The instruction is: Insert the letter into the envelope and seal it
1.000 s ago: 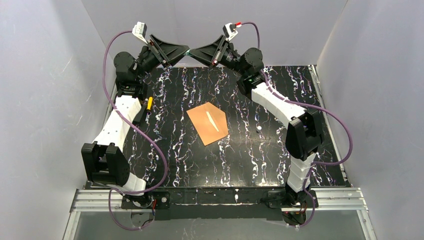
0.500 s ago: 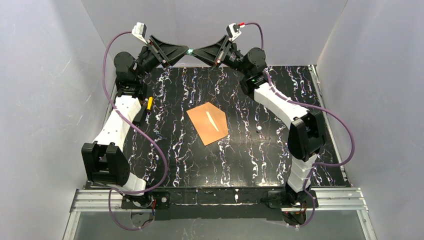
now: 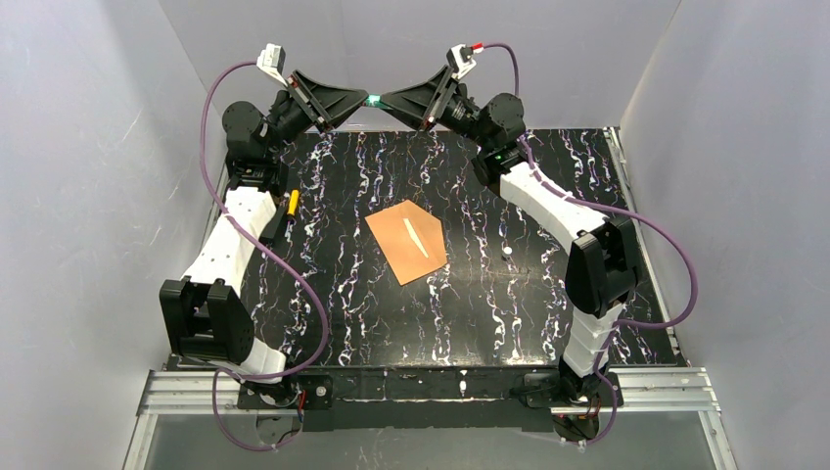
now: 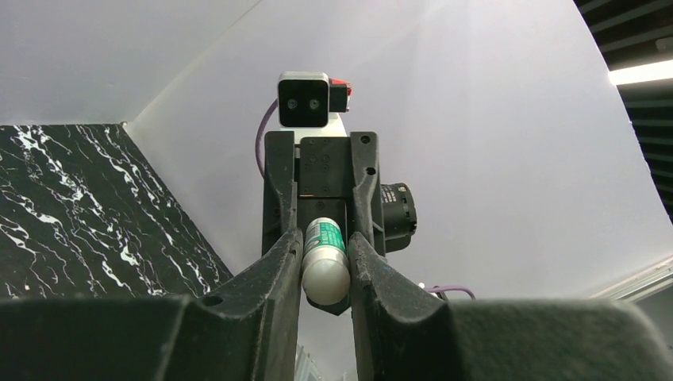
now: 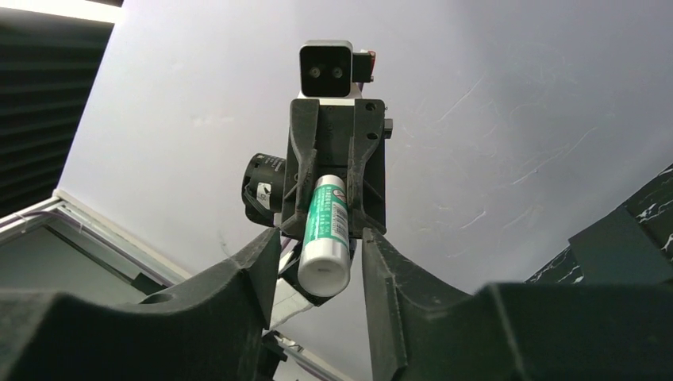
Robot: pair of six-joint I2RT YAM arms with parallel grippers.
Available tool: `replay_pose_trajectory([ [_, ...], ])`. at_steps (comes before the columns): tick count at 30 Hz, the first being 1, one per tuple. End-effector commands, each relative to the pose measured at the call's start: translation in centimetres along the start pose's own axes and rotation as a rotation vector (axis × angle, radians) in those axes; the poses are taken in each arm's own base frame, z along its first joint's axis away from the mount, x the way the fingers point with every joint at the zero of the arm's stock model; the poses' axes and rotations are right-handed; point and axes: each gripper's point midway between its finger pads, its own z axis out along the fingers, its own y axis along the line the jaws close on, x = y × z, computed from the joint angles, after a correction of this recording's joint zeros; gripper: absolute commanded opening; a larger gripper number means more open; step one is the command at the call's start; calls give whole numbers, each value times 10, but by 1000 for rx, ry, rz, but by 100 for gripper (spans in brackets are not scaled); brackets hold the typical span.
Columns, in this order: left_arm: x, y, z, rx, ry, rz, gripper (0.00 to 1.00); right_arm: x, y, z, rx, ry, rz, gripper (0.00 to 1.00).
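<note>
**Glue stick passes from one pincer to the other at the far edge**

Nearest to my bases, the envelope (image 3: 406, 245) lies flat in the middle of the table (image 3: 323, 294), where it lay a second ago. A thin pale sliver (image 3: 415, 238) shows on it. I cannot tell if this is the edge of the letter. I see no letter elsewhere, so I judge it is already inside.

Far beyond, above the back edge, my two pincers now meet tip to tip; they already did a second ago. My left pincer (image 4: 325, 250) has narrowed and presses the glue stick (image 4: 325, 274) on both sides. My right pincer (image 5: 320, 254) has widened and stands a little apart from the stick. I judge the stick is passing from right to left, and the sealing is not yet done.

The top view gives only a green spot between the tips, while the wrist views show which fingers touch. Only the top view shows the envelope.
</note>
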Motion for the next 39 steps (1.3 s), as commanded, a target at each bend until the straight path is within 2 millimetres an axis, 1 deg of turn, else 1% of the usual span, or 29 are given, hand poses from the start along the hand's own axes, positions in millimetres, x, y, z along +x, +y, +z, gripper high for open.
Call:
replay_pose_trajectory([
  [1, -6, -21, -4, 40, -29, 54, 0, -6, 34, 5, -99, -31, -58, 53],
  [4, -5, -20, -4, 39, -26, 50, 0, -6, 37, 7, -121, -32, -45, 54],
  [9, -4, -18, -4, 36, -24, 47, 0, -4, 32, 10, -112, -18, -33, 53],
  [14, -5, -16, -2, 34, -30, 42, 0, 2, 35, 16, -129, -9, -28, 51],
  [18, -7, -18, -2, 38, -31, 45, 0, 1, 38, 22, -139, -5, -28, 46],
  [22, -6, -19, -2, 38, -31, 47, 0, -1, 36, 27, -133, 6, -32, 41],
  [25, -6, -20, -3, 40, -30, 50, 0, -1, 35, 27, -129, 1, -27, 35],
  [30, -5, -21, -3, 42, -26, 52, 0, -2, 32, 26, -115, -6, -32, 9],
  [32, -5, -21, -3, 42, -26, 50, 1, -1, 29, 24, -102, -7, -37, 1],
  [34, -4, -19, -4, 38, -27, 48, 25, 1, 22, 21, -74, -5, -40, 1],
  [35, -4, -19, -5, 36, -31, 52, 35, 1, 17, 19, -55, -5, -46, 1],
  [37, -4, -16, -8, 25, -39, 66, 54, 4, 0, 11, 4, -4, -50, 1],
  [39, -3, -6, -15, -17, -56, 68, 71, 2, -15, 0, 71, -8, -69, 1],
])
